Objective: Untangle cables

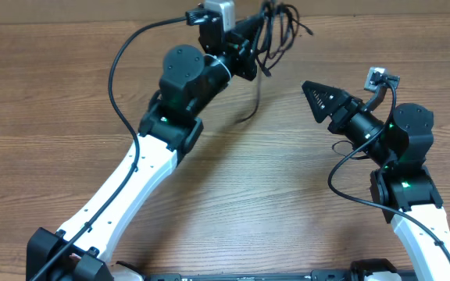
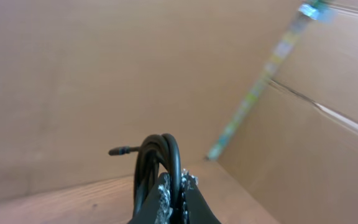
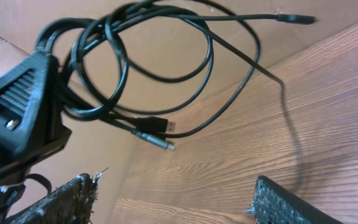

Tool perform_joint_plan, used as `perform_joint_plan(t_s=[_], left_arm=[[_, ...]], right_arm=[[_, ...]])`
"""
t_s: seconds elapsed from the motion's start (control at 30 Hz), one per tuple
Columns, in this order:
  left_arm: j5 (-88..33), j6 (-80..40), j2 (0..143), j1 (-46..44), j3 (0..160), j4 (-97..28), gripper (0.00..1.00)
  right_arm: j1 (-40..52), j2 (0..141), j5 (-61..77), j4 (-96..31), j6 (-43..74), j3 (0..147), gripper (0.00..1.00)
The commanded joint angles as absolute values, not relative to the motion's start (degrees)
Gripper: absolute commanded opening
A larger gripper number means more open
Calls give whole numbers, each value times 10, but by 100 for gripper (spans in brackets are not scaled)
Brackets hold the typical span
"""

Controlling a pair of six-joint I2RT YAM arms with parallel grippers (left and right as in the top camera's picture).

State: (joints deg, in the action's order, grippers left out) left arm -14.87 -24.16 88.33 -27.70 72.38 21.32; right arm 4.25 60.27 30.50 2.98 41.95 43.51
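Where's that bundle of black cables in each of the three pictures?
Overhead: cables at top centre, hanging from the left gripper.
Left wrist: bottom centre, looped just above that gripper.
Right wrist: upper left, loops dangling.
Shared landmark: the left gripper clamping them.

Two white-shelled arms (image 1: 135,176) with black joints (image 1: 184,70), green lights (image 1: 402,185), looping black wires (image 1: 119,58), rough black hand pads (image 3: 64,199)

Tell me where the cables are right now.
Overhead view: the cables hang at top centre, bunched in the shut left jaws; the open right jaws sit apart to their right.
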Motion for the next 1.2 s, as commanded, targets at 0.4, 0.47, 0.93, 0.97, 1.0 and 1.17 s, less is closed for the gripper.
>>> perform_joint_plan(t_s=[0.4, 0.47, 0.93, 0.97, 1.0, 1.17], left_arm=[[-506, -25, 865, -202, 730, 167, 4], [-513, -24, 865, -203, 730, 167, 4], [-521, 1, 865, -213, 730, 184, 4], [-521, 0, 865, -219, 730, 188, 4], [-521, 1, 865, -224, 730, 192, 4], [-472, 1, 865, -258, 730, 198, 4]], right_arm=[[44, 598, 319, 95, 451, 445, 77], [44, 598, 327, 108, 469, 445, 77], [45, 598, 342, 112, 641, 445, 63], [45, 598, 342, 114, 641, 445, 61], [45, 598, 343, 114, 641, 445, 61], [45, 598, 361, 120, 630, 445, 61]])
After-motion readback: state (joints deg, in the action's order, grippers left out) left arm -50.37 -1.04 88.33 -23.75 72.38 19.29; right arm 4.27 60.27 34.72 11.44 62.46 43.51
